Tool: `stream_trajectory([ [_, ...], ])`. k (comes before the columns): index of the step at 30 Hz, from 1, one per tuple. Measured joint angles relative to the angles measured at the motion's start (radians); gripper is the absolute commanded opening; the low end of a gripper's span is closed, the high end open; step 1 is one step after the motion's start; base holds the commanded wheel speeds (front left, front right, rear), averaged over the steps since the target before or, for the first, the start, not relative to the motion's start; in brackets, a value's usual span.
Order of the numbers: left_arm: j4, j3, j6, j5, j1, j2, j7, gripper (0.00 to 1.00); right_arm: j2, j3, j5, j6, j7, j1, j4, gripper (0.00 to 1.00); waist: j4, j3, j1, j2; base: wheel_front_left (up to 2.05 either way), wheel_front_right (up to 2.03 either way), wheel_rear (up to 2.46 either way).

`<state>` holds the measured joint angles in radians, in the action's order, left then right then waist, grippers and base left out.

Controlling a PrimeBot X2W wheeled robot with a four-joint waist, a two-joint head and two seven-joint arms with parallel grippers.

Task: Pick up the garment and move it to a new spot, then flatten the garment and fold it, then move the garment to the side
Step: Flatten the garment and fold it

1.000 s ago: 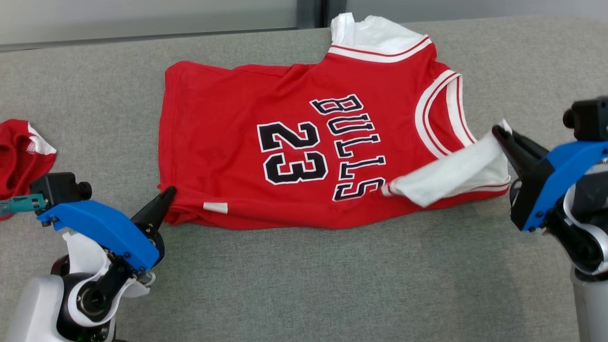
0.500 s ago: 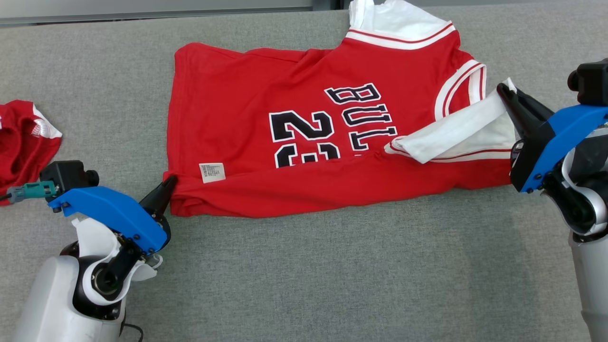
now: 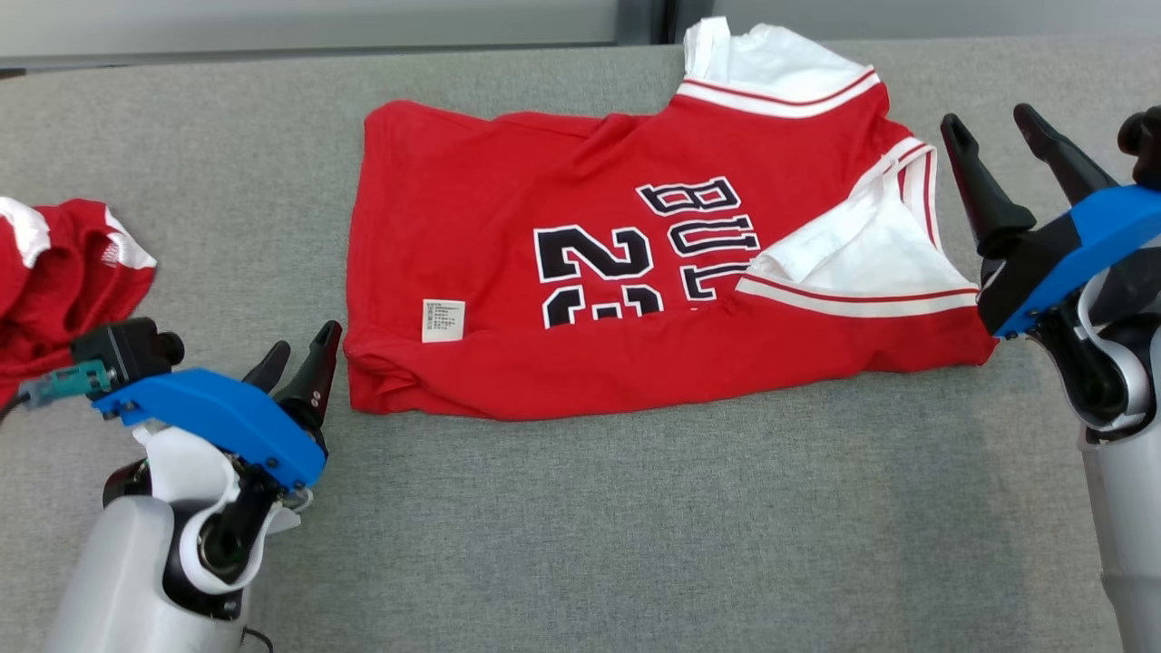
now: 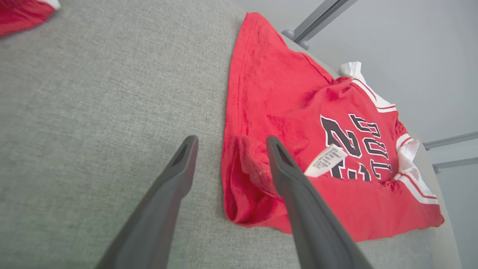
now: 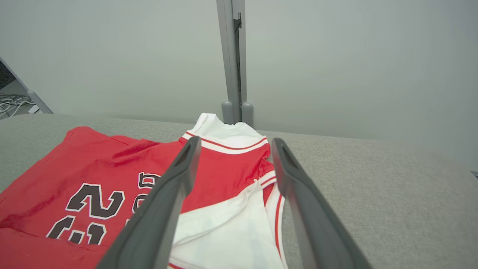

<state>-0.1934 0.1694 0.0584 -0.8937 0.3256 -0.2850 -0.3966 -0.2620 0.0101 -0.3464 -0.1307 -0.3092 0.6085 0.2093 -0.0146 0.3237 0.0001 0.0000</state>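
Garments: two. The task's garment (image 3: 508, 227), a red jersey with black-and-white lettering, lying across the far middle of the worktop (image 3: 635, 526). A second red garment (image 3: 63, 281) bunched at the left edge, well apart from the first.
Fold: near long side of the garment turned up over itself, hiding the lower half of the number and the letters.
Patches of white inside showing: two, one (image 3: 771, 63) reaching the far edge, one (image 3: 862, 263) lying open on the right end above the fold.
Care label: one (image 3: 443, 320), white, face up just beyond the folded strip's far edge, near its left end.
Grippers: two.
Left gripper (image 3: 306, 340): jaws spread, nothing between them. Tips just beside the garment's near left corner. From the left wrist camera, one finger over the folded corner and the other over bare worktop. Contact with the cloth impossible to tell.
Right gripper (image 3: 989, 118): jaws wide apart, empty, just beside the garment's right end, near the right edge of the worktop.
Grey post: one (image 5: 231, 56), behind the far edge.
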Motion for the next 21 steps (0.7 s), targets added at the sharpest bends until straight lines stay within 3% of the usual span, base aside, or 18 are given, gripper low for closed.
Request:
stream_trajectory([
  [10,0.032,0.099,-0.015,0.176,-0.123,0.01,0.188,1.0,0.021,-0.129,0.027,0.0,-0.074,-0.161,0.011,1.0,0.011,-0.07,-0.0002,0.0,0.0,0.0,0.0],
  [14,0.022,0.141,-0.006,0.213,-0.144,0.038,0.215,1.0,0.063,-0.196,0.063,0.0,-0.075,-0.225,-0.003,1.0,0.009,-0.076,-0.0002,0.0,0.0,0.0,0.0],
  [21,-0.077,0.2,0.021,0.335,-0.095,0.027,0.276,1.0,0.15,-0.257,0.125,0.0,-0.029,-0.266,0.035,1.0,-0.004,-0.057,-0.0002,0.0,0.0,0.0,0.0],
])
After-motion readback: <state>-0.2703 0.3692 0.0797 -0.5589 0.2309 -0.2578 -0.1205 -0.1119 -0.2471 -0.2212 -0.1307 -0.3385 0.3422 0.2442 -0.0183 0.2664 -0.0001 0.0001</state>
